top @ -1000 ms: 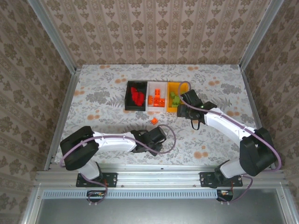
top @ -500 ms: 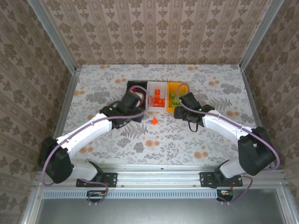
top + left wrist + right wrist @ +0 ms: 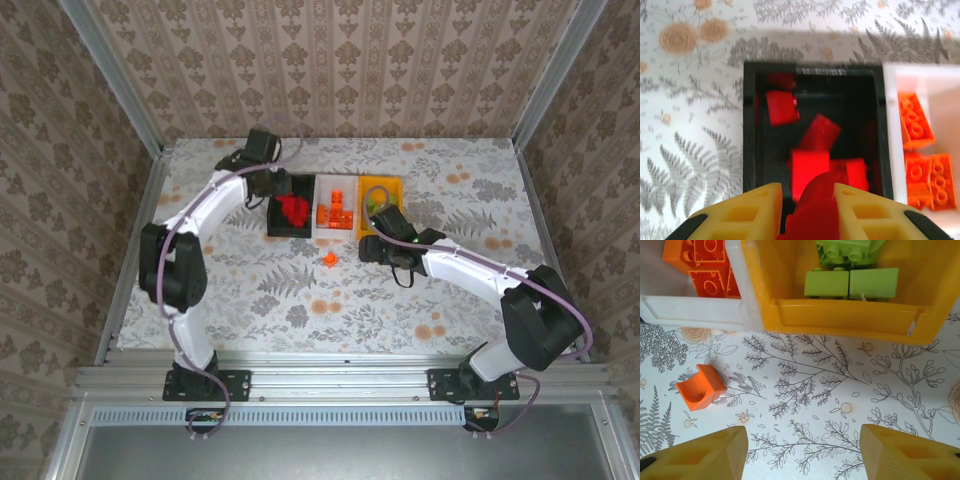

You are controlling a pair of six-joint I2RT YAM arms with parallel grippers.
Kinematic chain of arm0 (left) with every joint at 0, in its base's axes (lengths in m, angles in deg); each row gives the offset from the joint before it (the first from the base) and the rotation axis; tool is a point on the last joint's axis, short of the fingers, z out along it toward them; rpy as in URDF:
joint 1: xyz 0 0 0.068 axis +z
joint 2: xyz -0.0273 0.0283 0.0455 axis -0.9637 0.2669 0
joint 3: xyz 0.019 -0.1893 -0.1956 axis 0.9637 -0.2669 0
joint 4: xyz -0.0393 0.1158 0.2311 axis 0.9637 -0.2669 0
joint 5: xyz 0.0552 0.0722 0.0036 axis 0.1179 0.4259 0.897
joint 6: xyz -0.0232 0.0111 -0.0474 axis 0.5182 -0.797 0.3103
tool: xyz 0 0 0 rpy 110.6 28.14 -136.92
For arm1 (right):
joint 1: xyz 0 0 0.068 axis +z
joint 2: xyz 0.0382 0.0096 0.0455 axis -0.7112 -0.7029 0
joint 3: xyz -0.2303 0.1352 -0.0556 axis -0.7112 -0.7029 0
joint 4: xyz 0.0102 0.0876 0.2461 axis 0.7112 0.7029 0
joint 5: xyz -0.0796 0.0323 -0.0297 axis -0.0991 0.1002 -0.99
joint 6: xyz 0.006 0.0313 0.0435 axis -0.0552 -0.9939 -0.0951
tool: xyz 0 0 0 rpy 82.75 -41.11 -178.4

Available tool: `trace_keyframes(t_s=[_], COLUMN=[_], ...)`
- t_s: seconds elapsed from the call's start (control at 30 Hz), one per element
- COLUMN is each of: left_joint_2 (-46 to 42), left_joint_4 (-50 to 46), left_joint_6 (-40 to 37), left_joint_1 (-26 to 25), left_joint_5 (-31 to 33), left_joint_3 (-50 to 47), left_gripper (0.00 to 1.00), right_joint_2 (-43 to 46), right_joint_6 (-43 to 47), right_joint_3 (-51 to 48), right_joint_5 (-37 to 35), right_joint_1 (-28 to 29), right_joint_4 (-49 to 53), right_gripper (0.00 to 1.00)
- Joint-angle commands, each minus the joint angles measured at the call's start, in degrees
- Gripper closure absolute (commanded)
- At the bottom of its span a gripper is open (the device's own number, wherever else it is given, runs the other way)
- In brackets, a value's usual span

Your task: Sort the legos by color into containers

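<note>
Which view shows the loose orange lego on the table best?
Right wrist: the orange lego is close and sharp, hollow side showing, on the table apart from the white bin. Top external gives just a small orange speck.

Red bricks (image 3: 810, 167), black bin (image 3: 750, 150), fern-patterned white table (image 3: 690, 125).
</note>
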Motion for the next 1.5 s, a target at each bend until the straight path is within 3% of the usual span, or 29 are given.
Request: trace_keyframes(t_s=[0.0, 0.27, 0.43, 0.5, 0.67, 0.9, 1.03, 1.17, 1.27, 1.47], left_joint_2=[6.1, 11.3, 3.4, -3.5, -25.2, -51.0, -63.3, -71.0, -73.7, -74.0], left_joint_4=[-4.2, -4.4, -2.1, 0.8, 10.3, 14.9, 11.8, 7.7, 6.1, 6.5], left_joint_6=[-3.5, -3.6, -2.3, -1.2, 4.8, 16.0, 19.0, 20.5, 20.9, 21.2], left_joint_1=[0.6, 0.5, 0.4, 0.3, 0.2, 0.6, 0.9, 1.0, 1.0, 0.9], left_joint_5=[-3.8, -6.8, -7.6, -8.3, -7.9, -5.7, -4.5, -3.9, -4.5, -6.4], left_joint_3=[9.0, 14.6, 9.2, 2.4, -25.0, -56.9, -66.7, -70.4, -71.2, -73.2], left_gripper=[0.67, 0.61, 0.52, 0.43, 0.14, 0.05, 0.03, 0.03, 0.03, 0.03], right_joint_2=[-0.3, -3.8, -5.2, -7.9, -19.6, -29.3, -32.2, -34.2, -32.7, -27.6], right_joint_6=[0.0, -0.5, 1.9, 5.0, 11.3, 15.3, 15.2, 14.7, 13.6, 12.7], right_joint_3=[-0.2, 0.2, 3.2, 6.4, 16.2, 24.3, 25.8, 25.4, 24.1, 24.1], right_joint_5=[0.7, 2.0, 0.6, 0.9, 0.5, 3.3, 4.0, 1.3, -0.9, -4.8], right_joint_1=[0.3, 2.1, 5.2, 7.3, 8.7, 8.8, 8.9, 9.0, 9.3, 10.3], right_joint_4=[-0.1, -2.3, -1.6, -1.6, 1.2, 4.0, 5.0, 5.6, 5.3, 5.3], right_gripper=[0.38, 0.37, 0.36, 0.34, 0.26, 0.24, 0.29, 0.42, 0.55, 0.62])
